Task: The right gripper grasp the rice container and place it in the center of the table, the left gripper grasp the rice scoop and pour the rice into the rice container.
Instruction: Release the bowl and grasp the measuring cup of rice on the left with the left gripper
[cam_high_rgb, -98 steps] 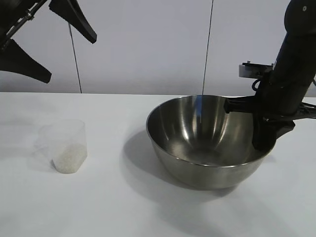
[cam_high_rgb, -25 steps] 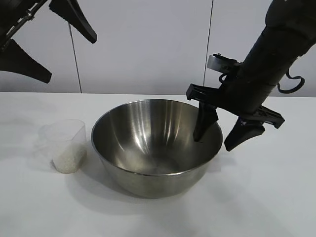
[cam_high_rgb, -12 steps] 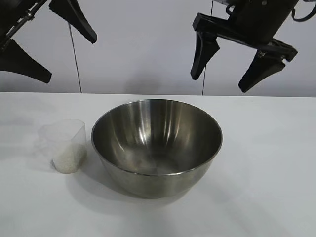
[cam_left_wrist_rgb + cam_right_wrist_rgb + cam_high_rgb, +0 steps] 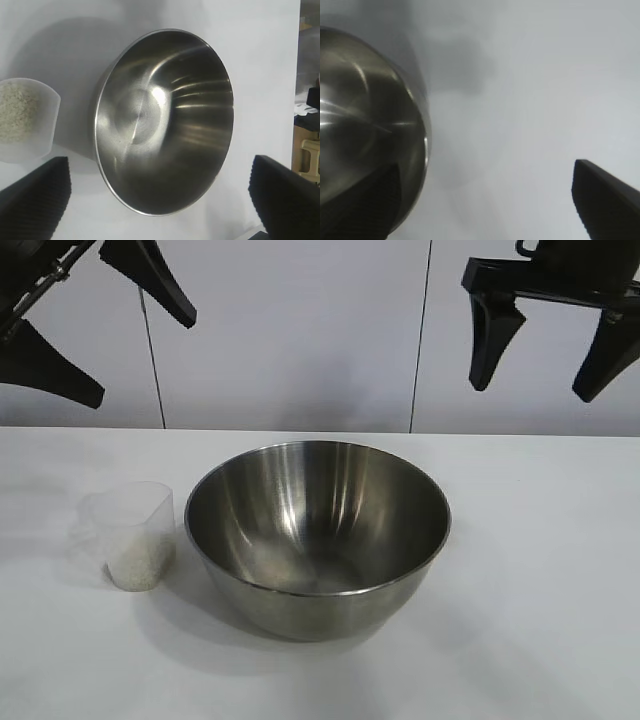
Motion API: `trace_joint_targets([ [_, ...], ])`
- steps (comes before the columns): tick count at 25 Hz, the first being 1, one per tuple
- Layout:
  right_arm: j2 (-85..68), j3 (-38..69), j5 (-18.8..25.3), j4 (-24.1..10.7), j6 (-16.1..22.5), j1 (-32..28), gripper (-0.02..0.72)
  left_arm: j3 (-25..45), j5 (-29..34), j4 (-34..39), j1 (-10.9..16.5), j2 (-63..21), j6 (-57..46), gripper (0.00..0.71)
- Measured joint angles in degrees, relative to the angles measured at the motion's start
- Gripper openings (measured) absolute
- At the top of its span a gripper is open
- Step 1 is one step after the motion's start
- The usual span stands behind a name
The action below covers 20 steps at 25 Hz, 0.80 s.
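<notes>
The rice container (image 4: 318,530), a shiny steel bowl, stands empty on the white table (image 4: 540,620) near its middle. Close to its left side stands the rice scoop (image 4: 130,535), a clear plastic cup with rice (image 4: 137,562) heaped in its bottom. My right gripper (image 4: 533,390) hangs open high above the table, up and to the right of the bowl, holding nothing. High at the upper left my left gripper (image 4: 140,360) is open and empty too. The left wrist view looks down on the bowl (image 4: 165,120) and scoop (image 4: 25,120); the right wrist view catches the bowl's edge (image 4: 365,140).
A pale wall with two vertical seams (image 4: 420,340) rises behind the table. In the left wrist view the table's far edge (image 4: 301,75) shows, with dark clutter beyond it. White tabletop stretches to the right of the bowl and in front of it.
The right gripper brought the bowl from the right to the middle, let go of its rim, opened wider and rose up to the right. Left gripper and scoop have not moved.
</notes>
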Motion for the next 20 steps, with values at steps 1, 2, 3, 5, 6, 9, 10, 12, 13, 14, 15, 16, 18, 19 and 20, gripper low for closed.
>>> trace_joint_targets([
  [1, -0.04, 0.00, 0.32, -0.05, -0.29, -0.65, 0.643, 0.00, 0.00, 0.00, 0.00, 0.00, 0.00, 0.694],
  [2, -0.06, -0.06, 0.80, -0.04, -0.57, -1.09, 0.643, 0.00, 0.00, 0.00, 0.00, 0.00, 0.00, 0.694],
  [3, -0.06, -0.06, 1.09, -0.04, -0.91, -1.36, 0.643, 0.00, 0.00, 0.00, 0.00, 0.00, 0.00, 0.694],
  [5, -0.06, -0.06, 1.16, -0.04, -1.26, -1.67, 0.643, 0.00, 0.00, 0.00, 0.00, 0.00, 0.00, 0.694],
  [6, -0.06, -0.06, 1.16, -0.04, -1.25, -1.73, 0.643, 0.00, 0.00, 0.00, 0.00, 0.00, 0.00, 0.694],
  [9, -0.06, -0.06, 1.16, 0.98, -1.54, -1.73, 0.643, 0.00, 0.00, 0.00, 0.00, 0.00, 0.00, 0.694],
  [10, -0.06, -0.06, 1.16, 1.41, -1.77, -1.73, 0.643, 0.00, 0.00, 0.00, 0.00, 0.00, 0.00, 0.694],
  [12, -0.06, -0.06, 1.10, 2.09, -1.89, -1.73, 0.643, 0.00, 0.00, 0.00, 0.00, 0.00, 0.00, 0.694],
  [13, -0.06, -0.06, 1.10, 2.40, -1.91, -1.73, 0.643, 0.00, 0.00, 0.00, 0.00, 0.00, 0.00, 0.694],
  [14, -0.06, -0.06, 1.04, 2.72, -1.97, -1.73, 0.643, 0.00, 0.00, 0.00, 0.00, 0.00, 0.00, 0.694],
  [15, -0.06, -0.06, 0.98, 3.26, -1.98, -1.73, 0.643, 0.00, 0.00, 0.00, 0.00, 0.00, 0.00, 0.694],
  [16, -0.06, -0.06, 0.84, 3.79, -2.03, -1.73, 0.643, 0.00, 0.00, 0.00, 0.00, 0.00, 0.00, 0.694],
  [18, -0.06, -0.06, 0.69, 5.43, -2.03, -1.73, 0.643, 0.00, 0.00, 0.00, 0.00, 0.00, 0.00, 0.694],
  [19, -0.06, -0.06, 0.57, 6.15, -2.05, -1.73, 0.643, 0.00, 0.00, 0.00, 0.00, 0.00, 0.00, 0.694],
  [20, -0.06, -0.06, 0.52, 6.91, -2.05, -1.73, 0.643, 0.00, 0.00, 0.00, 0.00, 0.00, 0.00, 0.694],
])
